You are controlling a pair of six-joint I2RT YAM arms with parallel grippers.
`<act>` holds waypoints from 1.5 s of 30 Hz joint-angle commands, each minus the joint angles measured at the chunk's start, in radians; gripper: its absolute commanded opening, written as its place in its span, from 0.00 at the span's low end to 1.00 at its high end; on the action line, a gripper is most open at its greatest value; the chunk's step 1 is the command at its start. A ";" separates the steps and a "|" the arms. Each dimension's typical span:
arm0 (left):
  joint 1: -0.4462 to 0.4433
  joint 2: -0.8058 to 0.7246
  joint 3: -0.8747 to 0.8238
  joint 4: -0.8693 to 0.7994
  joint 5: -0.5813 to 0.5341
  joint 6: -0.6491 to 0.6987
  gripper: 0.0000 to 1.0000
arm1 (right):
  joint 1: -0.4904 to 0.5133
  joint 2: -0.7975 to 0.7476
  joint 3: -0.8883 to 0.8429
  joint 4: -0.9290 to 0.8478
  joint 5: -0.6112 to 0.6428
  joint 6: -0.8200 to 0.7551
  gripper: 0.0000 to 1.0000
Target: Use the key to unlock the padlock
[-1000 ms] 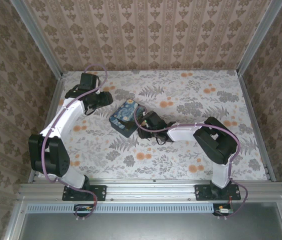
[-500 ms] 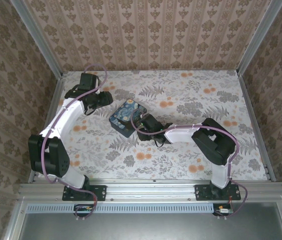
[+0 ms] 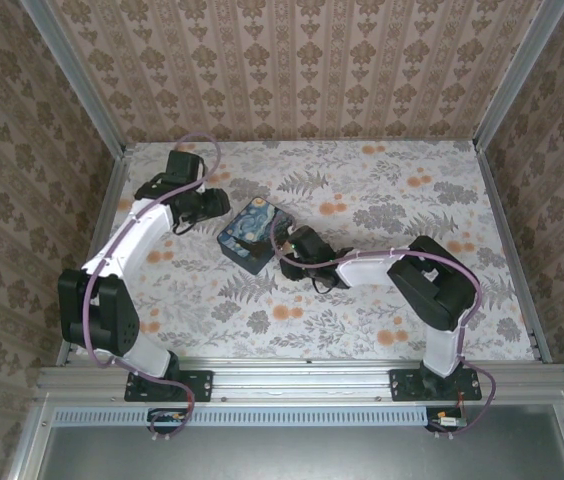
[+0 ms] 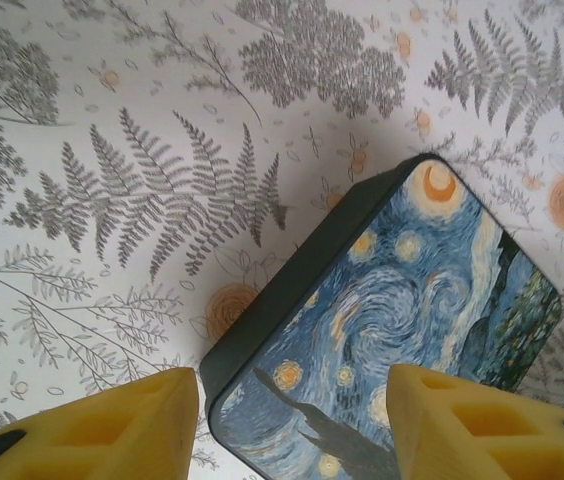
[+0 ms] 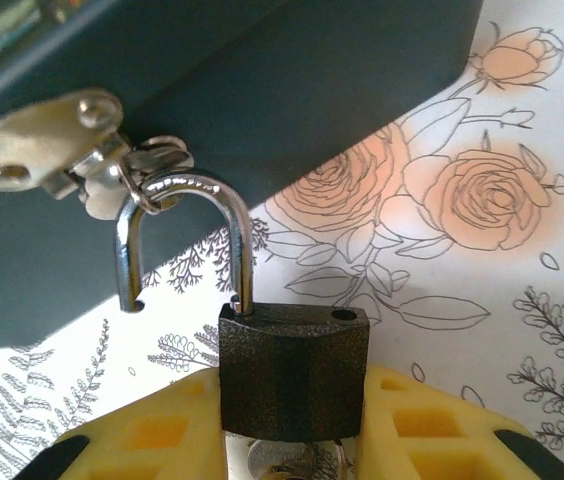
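The padlock (image 5: 292,370) is a small black block with a silvery shackle (image 5: 187,230). The shackle's free end has swung out of the body, and its loop hangs through the metal hasp (image 5: 52,150) of the blue swirl-painted tin (image 3: 252,232). My right gripper (image 5: 292,425) is shut on the padlock's body, with a yellow finger pressed against each side. The key's silver head (image 5: 287,465) shows just under the body between the fingers. My left gripper (image 4: 292,410) hovers open off the tin's back-left side, touching nothing.
The tin lies on a floral tablecloth (image 3: 382,200) inside walls of patterned paper. The right arm (image 3: 432,285) stretches leftwards from its base to the tin's right side. The left arm (image 3: 132,240) curves round the tin's left.
My right gripper's fingers have closed in onto the padlock's body beside the tin. The left gripper has shifted slightly towards the tin, still open.
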 commanded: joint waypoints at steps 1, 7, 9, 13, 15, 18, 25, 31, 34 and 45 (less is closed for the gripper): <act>-0.008 -0.013 -0.045 -0.004 -0.006 -0.004 0.53 | -0.033 -0.041 -0.050 0.105 -0.090 0.079 0.25; -0.040 0.021 -0.075 0.019 -0.011 -0.020 0.52 | -0.057 -0.042 -0.088 0.218 -0.155 0.167 0.24; -0.049 0.027 -0.087 0.025 -0.011 -0.028 0.52 | -0.063 -0.039 -0.099 0.259 -0.167 0.206 0.24; -0.074 0.041 -0.111 0.041 -0.003 -0.043 0.52 | -0.068 -0.027 -0.112 0.349 -0.165 0.297 0.23; -0.090 0.052 -0.118 0.045 0.000 -0.050 0.52 | -0.069 -0.017 -0.114 0.391 -0.144 0.354 0.23; -0.112 0.065 -0.127 0.049 0.004 -0.060 0.52 | -0.069 0.008 -0.122 0.493 -0.124 0.457 0.23; -0.130 0.087 -0.142 0.052 0.004 -0.068 0.52 | -0.070 0.056 -0.095 0.516 -0.028 0.553 0.22; -0.129 0.101 -0.151 0.053 0.016 -0.077 0.51 | -0.080 0.100 -0.061 0.529 0.014 0.579 0.23; -0.120 0.087 -0.146 0.053 0.023 -0.079 0.51 | -0.100 0.092 -0.070 0.526 0.036 0.570 0.23; -0.091 0.047 0.000 0.030 0.066 -0.047 0.54 | -0.220 -0.202 -0.212 0.098 0.013 0.266 0.41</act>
